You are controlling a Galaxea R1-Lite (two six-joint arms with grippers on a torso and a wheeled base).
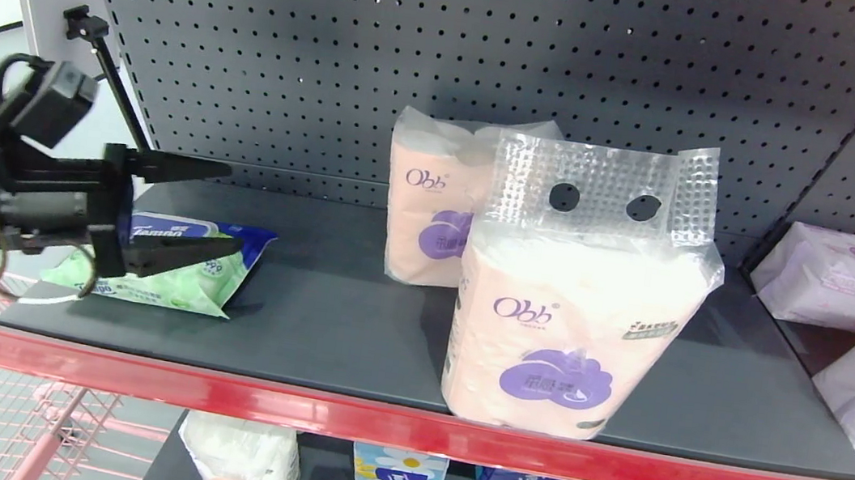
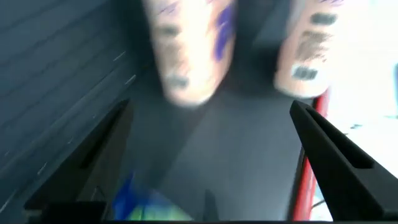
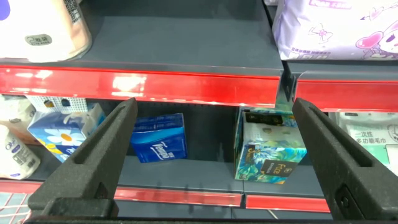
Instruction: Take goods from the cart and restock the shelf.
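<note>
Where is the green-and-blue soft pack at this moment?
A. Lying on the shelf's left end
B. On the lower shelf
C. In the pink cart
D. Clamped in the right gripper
A: the green-and-blue pack lies flat on the shelf at its left end, with the left gripper open over it.

Blurred at the left wrist: rear pack (image 2: 193,50) and front pack (image 2: 305,56), mere smears; green pack (image 1: 169,286) sits half hidden behind the left fingers (image 1: 182,249).
</note>
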